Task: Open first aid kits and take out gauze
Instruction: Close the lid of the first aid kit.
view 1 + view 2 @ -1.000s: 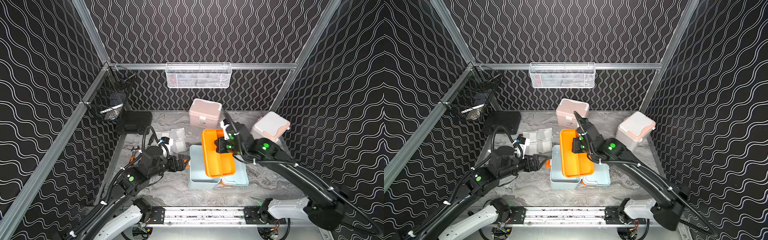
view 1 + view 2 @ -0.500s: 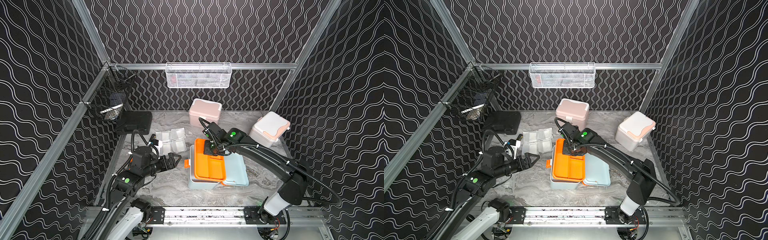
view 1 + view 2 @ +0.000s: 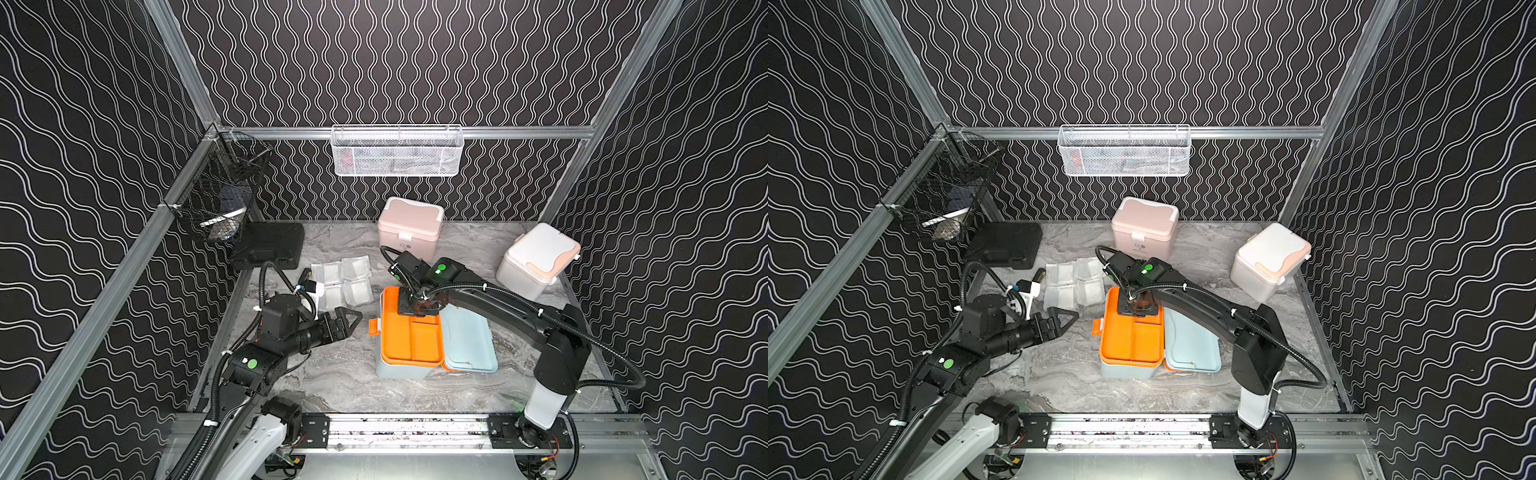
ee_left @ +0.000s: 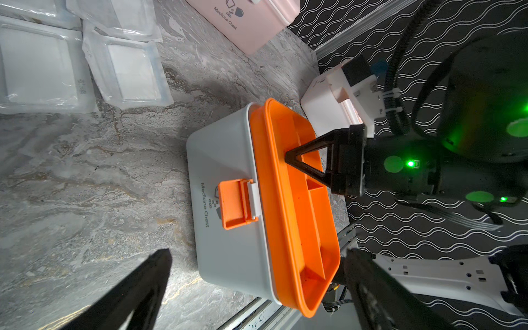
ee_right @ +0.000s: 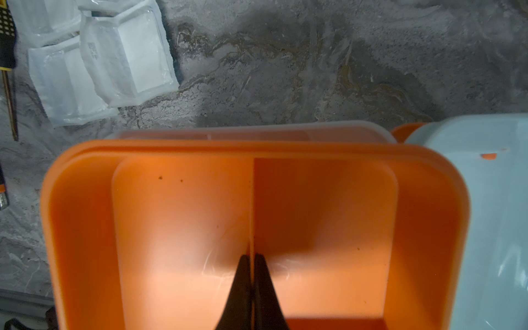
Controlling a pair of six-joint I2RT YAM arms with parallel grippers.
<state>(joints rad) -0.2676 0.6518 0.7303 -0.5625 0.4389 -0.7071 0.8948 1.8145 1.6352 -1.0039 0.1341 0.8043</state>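
The desk (image 3: 340,374) is a grey marbled slab inside a booth of black walls (image 3: 395,62) patterned with white wavy lines and framed in aluminium rails. A white mesh basket (image 3: 397,151) hangs on the back rail and a black wire basket (image 3: 220,195) on the left one. A flat black hard case (image 3: 268,245) lies in the desk's back left corner.

The pink kit (image 3: 409,228) stands shut at the middle of the back edge. The white kit (image 3: 536,259), with a peach lid trim, stands shut near the back right corner.

The blue-grey kit (image 3: 399,371) sits in the middle of the desk, nearer the front edge. Its pale blue lid (image 3: 467,340) is thrown open and lies flat on its right side. An orange tray (image 3: 411,336) with dividers fills the kit's mouth, and an orange latch (image 3: 374,326) sticks out on its left face.

The gauze (image 3: 345,278), four white squares in clear wrap, lies flat on the desk between the black case and the open kit.

The left gripper (image 3: 352,321) hovers just left of the latch, spread wide and holding nothing. The right gripper (image 5: 251,258) is pressed together, pinching the tray's thin middle divider.
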